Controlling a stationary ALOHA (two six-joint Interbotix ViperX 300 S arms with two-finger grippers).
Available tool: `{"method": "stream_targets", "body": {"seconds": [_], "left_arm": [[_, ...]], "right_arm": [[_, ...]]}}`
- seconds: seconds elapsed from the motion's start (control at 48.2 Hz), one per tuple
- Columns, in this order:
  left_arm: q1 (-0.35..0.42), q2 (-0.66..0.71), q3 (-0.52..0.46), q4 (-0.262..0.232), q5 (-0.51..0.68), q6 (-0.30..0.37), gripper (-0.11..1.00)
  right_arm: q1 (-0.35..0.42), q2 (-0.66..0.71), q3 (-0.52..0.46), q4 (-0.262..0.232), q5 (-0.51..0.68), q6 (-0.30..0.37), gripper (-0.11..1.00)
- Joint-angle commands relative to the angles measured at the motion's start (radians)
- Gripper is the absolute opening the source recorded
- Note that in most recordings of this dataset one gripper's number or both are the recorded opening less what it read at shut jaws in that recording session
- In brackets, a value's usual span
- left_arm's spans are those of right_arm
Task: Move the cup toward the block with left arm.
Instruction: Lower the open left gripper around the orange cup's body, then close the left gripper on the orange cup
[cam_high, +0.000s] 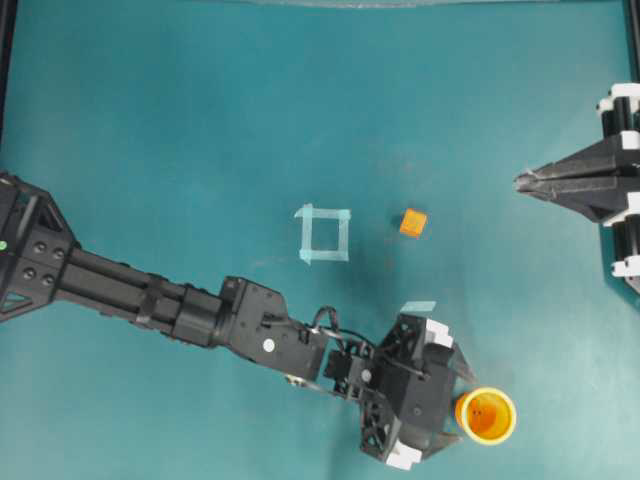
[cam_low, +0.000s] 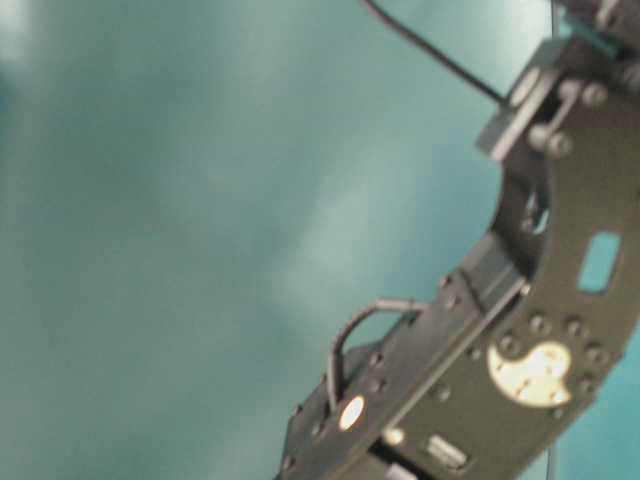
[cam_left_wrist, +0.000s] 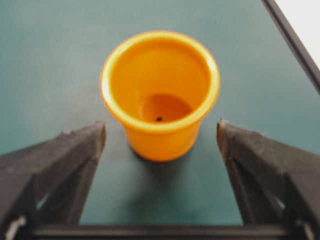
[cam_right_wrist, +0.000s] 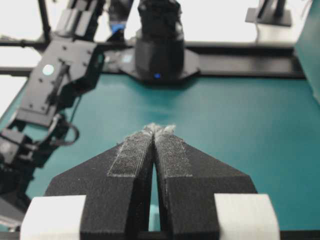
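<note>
Near the table's front edge, cup (cam_high: 486, 415) stands upright just ahead of left gripper (cam_high: 458, 397), jaws spread wide and empty. Looks light, slick plastic (tippy): grip low on wall. Right gripper (cam_high: 522, 181) clenched.

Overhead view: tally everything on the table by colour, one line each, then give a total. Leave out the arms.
Orange: 2, the cup and the block.
Pale: 2, the tape square outline and the tape strip.
Total: 4
</note>
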Motion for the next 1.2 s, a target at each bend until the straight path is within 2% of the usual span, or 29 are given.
{"method": "stream_targets", "body": {"seconds": [0.0,0.705,1.037,1.182], "left_arm": [[-0.005,-0.012,-0.044,-0.002,-0.005,-0.002,0.87],[-0.005,0.071,-0.161,-0.002,-0.011,-0.003,0.87],[-0.008,0.077,-0.164,-0.003,-0.006,-0.005,0.86],[-0.011,0.077,-0.163,-0.003,-0.006,-0.008,0.81]], "right_arm": [[-0.002,0.002,-0.032,0.000,-0.005,-0.002,0.00],[-0.002,0.014,-0.034,-0.002,-0.005,-0.002,0.00],[-0.002,0.015,-0.034,-0.002,-0.003,-0.003,0.00],[-0.002,0.015,-0.032,-0.002,-0.003,-0.003,0.00]]}}
